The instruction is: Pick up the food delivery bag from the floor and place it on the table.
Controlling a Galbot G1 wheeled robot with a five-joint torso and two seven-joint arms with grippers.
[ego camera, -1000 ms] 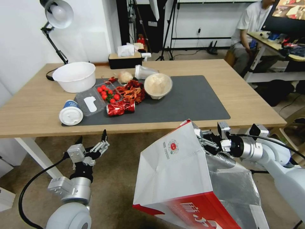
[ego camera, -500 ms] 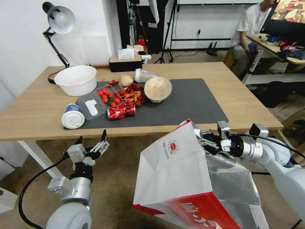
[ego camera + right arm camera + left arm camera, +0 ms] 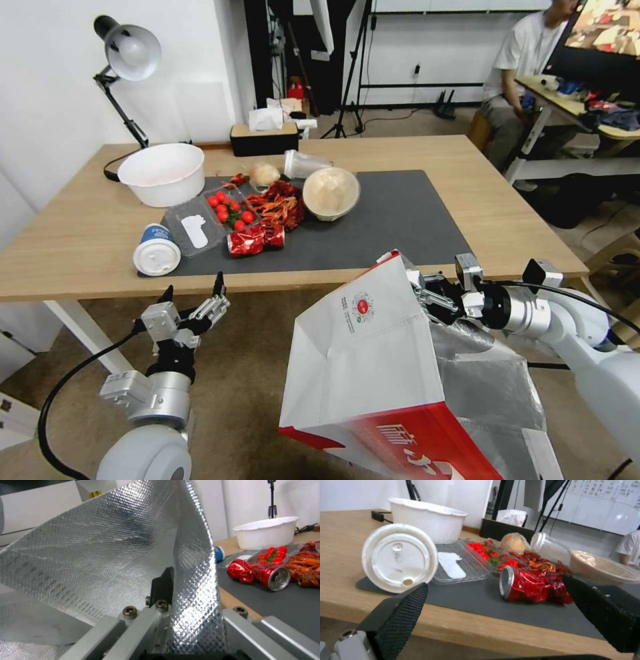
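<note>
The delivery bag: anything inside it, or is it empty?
The right gripper pinches the rim of the food delivery bag. The right wrist view shows bare silver foil lining on the inner walls, with no contents visible. The bag's bottom is out of view.

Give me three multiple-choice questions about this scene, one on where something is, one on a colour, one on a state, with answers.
1. Where is the delivery bag?
A. on the table
B. held in the air before the table's near edge
C. inside the white bowl

2. What colour is the mat on the table?
A. dark grey
B. yellow
C. blue

3. How does the left gripper stand?
A. shut on the cup
B. shut on the bag
C. open, holding nothing

Answers: 1 B, the right gripper pinches the bag's top edge in front of the table. 2 A, the head view shows it dark grey. 3 C, its fingers are spread apart.
</note>
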